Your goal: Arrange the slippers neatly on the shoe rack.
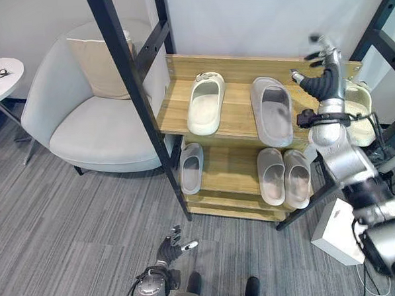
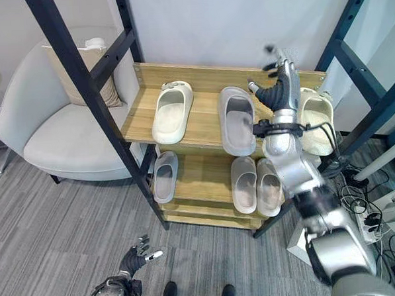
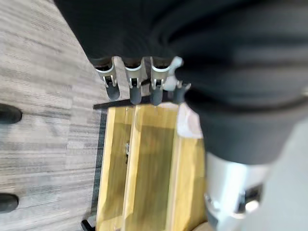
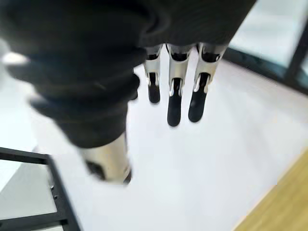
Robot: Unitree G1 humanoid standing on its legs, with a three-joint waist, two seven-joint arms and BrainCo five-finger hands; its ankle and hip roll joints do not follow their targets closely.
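While slippers [image 1: 206,102] fill the rack [image 1: 241,165], right robot hand [image 1: 323,72] hovers open.

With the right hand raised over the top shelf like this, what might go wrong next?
1. The grey slipper on the top shelf overhangs the front edge of the shoe rack; a brush from the right hand, open just beside it, might tip it off.
2. The cream slipper at the far right sits behind the raised arm, so a sideways swing may knock it.
3. The left hand hangs low, open, too far to catch anything.
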